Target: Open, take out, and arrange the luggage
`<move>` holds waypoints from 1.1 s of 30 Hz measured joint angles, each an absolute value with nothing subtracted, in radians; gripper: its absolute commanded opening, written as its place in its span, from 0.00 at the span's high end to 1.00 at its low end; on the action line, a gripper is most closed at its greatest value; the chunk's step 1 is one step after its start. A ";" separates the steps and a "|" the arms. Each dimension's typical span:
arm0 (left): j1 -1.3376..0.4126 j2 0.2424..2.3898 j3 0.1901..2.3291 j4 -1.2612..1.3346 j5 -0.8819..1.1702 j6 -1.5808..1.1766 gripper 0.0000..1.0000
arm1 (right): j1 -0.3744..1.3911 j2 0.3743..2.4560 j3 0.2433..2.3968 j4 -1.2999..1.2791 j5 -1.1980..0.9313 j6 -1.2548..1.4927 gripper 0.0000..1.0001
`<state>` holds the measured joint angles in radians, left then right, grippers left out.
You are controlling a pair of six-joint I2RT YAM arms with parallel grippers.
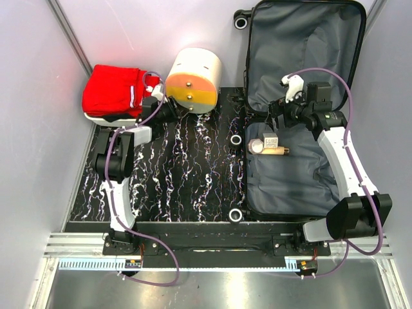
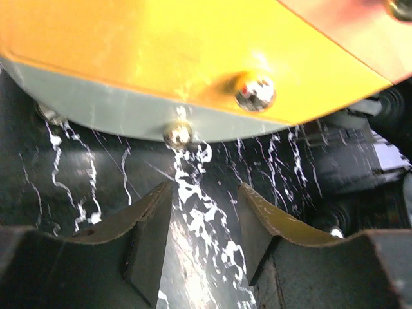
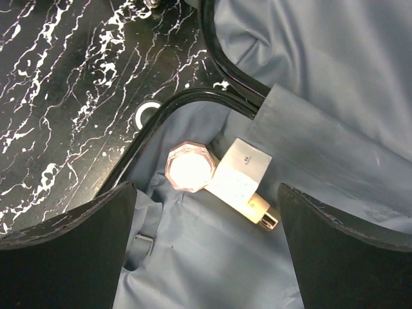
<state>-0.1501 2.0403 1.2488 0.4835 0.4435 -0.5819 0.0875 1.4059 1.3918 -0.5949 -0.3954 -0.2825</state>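
Left gripper (image 2: 206,190): fingers partly apart, nothing between them; tips just short of the orange end of the cylindrical box (image 2: 161,38).
Right gripper (image 3: 206,193): fingers wide apart, empty; hovers right of the box, over a jar (image 3: 188,166), a white carton (image 3: 241,170) and a tube (image 3: 261,211).
Luggage (image 1: 290,180): right of the box, lying open, grey lining up.
Heading: wheeled end faces the box; long axis left-right.
Surface: black white-veined tabletop (image 1: 187,174).
Room: pale walls (image 1: 32,129); white tray (image 1: 103,120) left of the box holds red cloth (image 1: 112,90).
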 measured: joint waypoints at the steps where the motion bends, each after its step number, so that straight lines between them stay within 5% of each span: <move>1: -0.150 2.067 1.273 0.496 0.433 -0.582 0.52 | 0.084 1.409 1.396 -0.598 -0.384 -0.282 0.00; 33: -0.203 2.300 1.546 0.454 0.303 -0.660 0.53 | 0.069 1.426 1.415 -0.634 -0.295 -0.310 0.00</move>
<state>-0.2031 2.3005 1.5455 0.4538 0.3035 -0.6598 0.0689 1.4258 1.4155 -0.6342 -0.2951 -0.3103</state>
